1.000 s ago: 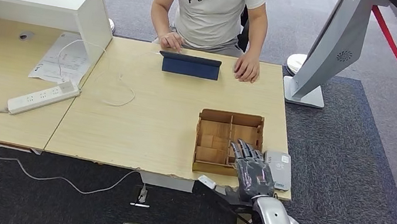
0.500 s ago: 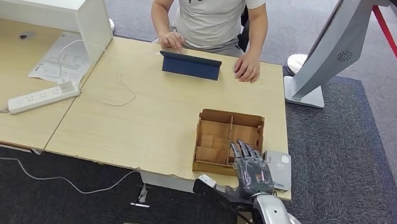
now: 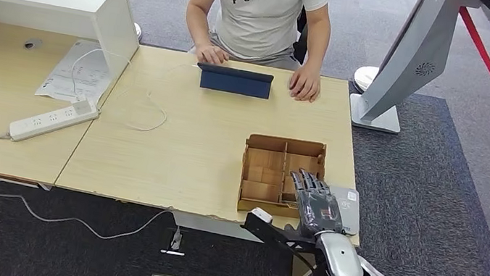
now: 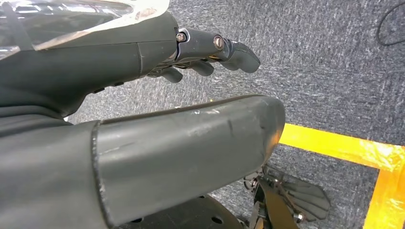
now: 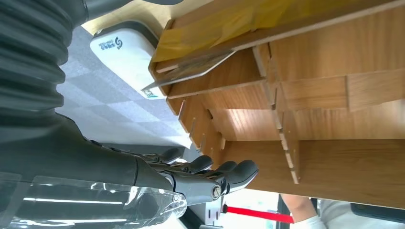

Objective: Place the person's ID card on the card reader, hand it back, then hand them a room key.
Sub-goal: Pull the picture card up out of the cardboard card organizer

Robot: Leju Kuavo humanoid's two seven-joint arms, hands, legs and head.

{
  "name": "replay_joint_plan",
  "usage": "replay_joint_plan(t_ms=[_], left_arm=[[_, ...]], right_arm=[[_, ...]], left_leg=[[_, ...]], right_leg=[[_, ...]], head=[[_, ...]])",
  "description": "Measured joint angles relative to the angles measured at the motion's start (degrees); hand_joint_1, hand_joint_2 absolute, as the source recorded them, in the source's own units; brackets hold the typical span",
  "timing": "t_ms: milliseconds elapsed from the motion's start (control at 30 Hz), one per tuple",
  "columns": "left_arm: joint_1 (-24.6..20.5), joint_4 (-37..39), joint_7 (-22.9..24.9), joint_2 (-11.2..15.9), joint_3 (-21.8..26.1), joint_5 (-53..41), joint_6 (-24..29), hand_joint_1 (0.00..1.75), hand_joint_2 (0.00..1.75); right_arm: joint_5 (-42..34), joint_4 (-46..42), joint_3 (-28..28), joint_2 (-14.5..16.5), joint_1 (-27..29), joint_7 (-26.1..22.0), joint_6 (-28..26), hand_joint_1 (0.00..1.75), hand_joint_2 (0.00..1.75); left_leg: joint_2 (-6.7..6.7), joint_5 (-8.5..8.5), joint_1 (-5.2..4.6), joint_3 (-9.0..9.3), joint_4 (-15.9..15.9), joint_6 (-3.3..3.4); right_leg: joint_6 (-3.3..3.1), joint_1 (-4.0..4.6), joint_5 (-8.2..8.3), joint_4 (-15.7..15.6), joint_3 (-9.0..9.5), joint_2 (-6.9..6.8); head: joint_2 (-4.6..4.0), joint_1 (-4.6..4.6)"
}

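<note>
Card reader (image 3: 345, 208) sits at the tabletop's (image 3: 189, 151) near right corner, just beside the wooden compartment box (image 3: 281, 173). Right hand (image 3: 315, 205) hovers over the seam between them, fingers extended and slightly apart, holding nothing I can see. ID card: can't spot it. A card leans in a box slot (image 5: 191, 71), likely a room key. Left hand (image 4: 210, 52) hangs over carpet, fingers loosely curled, empty. Person (image 3: 261, 9) waits across, hands beside a tablet (image 3: 234, 80).
</note>
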Motion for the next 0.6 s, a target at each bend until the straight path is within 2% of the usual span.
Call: replay_joint_plan(t_ms=[333,600], left_arm=[[0.0,0.0,1.0,0.0,0.0,-0.8,0.2,0.0,0.0],[0.0,0.0,1.6,0.1,0.0,0.0,1.2,0.0,0.0]], right_arm=[[-0.5,1.5,0.0,0.0,-1.7,0.3,0.3,0.0,1.75],[-3.3,1.8,0.1,-0.3,-2.3,1.2,4.3,0.0,1.75]], left_leg=[[0.0,0.0,0.0,0.0,0.0,0.0],[0.0,0.0,0.0,0.0,0.0,0.0]], right_leg=[[0.0,0.0,0.0,0.0,0.0,0.0],[0.0,0.0,0.0,0.0,-0.01,0.0]], head=[[0.0,-0.01],[0.0,0.0]])
